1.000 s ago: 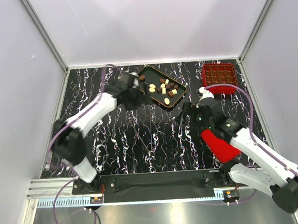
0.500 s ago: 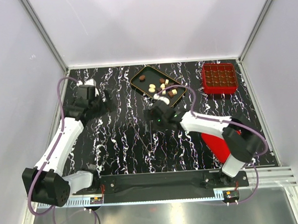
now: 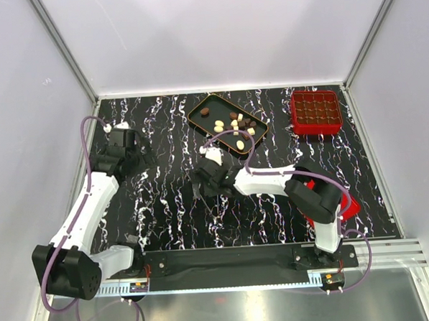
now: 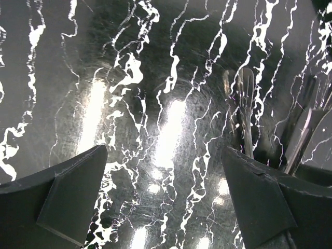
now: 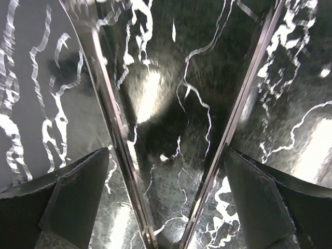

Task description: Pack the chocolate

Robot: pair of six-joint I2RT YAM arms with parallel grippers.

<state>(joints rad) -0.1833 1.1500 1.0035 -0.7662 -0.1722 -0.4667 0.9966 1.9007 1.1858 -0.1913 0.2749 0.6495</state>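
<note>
The chocolates are small dark brown, light brown and cream pieces lying in the black orange-rimmed tray at the back. My right gripper is open and low over the middle of the table. In the right wrist view its fingers straddle the two thin arms of a pair of metal tongs lying on the table. My left gripper is open and empty at the left. Its wrist view shows bare table between the fingers, with the tongs off to the right.
The red gridded box stands at the back right. The flat red lid lies at the front right, partly under my right arm. The marbled black table has white walls on three sides.
My right arm swung left from the lid area to the table's middle and came down over the tongs. My left arm drew back from the tray to the left side.
</note>
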